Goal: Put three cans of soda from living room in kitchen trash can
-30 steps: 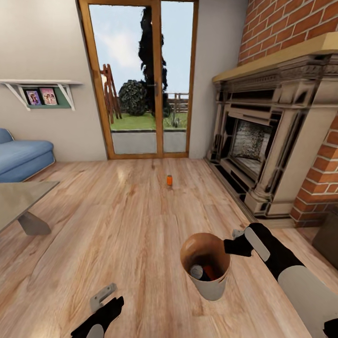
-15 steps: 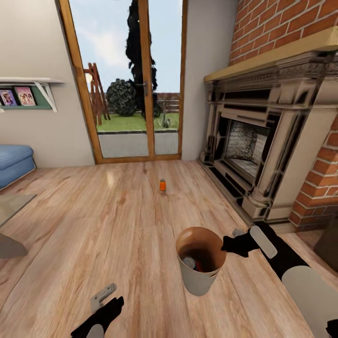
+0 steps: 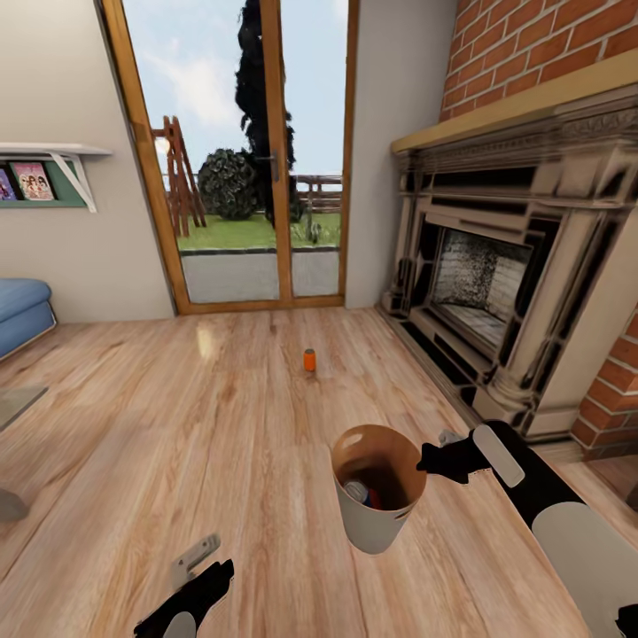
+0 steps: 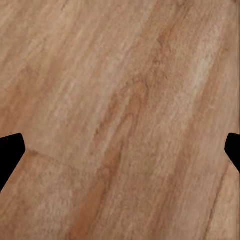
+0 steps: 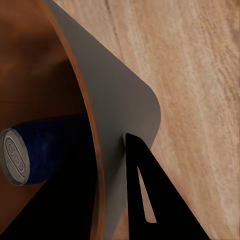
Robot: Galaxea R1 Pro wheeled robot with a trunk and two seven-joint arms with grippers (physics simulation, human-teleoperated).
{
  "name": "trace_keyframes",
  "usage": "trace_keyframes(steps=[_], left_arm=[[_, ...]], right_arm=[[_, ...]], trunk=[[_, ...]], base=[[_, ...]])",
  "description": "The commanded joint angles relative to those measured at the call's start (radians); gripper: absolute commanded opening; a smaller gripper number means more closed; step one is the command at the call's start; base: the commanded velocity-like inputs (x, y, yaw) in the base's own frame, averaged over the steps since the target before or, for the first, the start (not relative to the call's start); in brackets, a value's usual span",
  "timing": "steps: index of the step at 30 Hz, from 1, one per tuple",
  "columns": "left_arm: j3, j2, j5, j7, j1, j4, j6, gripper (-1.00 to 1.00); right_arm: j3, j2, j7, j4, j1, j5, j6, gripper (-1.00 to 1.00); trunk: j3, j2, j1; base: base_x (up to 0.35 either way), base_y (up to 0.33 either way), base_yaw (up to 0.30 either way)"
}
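Note:
An orange can of soda stands upright on the wood floor of the living room, in front of the glass doors. The pale grey tash can hangs tilted above the floor, with my right gripper shut on its rim. Inside its brown interior lie a dark blue can and an orange can. The right wrist view has the bin's wall between the fingers, and the blue can inside. My left gripper is open low at the front left, over bare floor.
The brick fireplace with its carved surround runs along the right. Wood-framed glass doors stand straight ahead. A blue sofa and a wall shelf are at the left. A table corner shows at the left edge.
The camera has turned right and come a little nearer the orange can. The bin stays in my right gripper and tilts slightly less. The left arm looks unchanged.

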Motion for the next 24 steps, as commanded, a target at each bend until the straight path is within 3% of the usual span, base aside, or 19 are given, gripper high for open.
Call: trace_keyframes(steps=[1, 17, 24], left_arm=[[0.000, 0.000, 0.000, 0.000, 0.000, 0.000, 0.000, 1.00], [0.000, 0.000, 0.000, 0.000, 0.000, 0.000, 0.000, 1.00], [0.000, 0.000, 0.000, 0.000, 0.000, 0.000, 0.000, 1.00]], right_arm=[[-0.002, 0.000, 0.005, -0.001, 0.000, -0.043, 0.000, -1.00], [-0.006, -0.001, 0.003, -0.001, -0.001, -0.040, 0.000, -1.00], [-0.006, -0.001, 0.003, -0.001, -0.001, -0.040, 0.000, -1.00]], trunk=[[0.000, 0.000, 0.000], [0.000, 0.000, 0.000], [0.000, 0.000, 0.000]], base=[[0.341, 0.083, 0.000], [0.341, 0.083, 0.000], [0.341, 0.083, -0.240]])
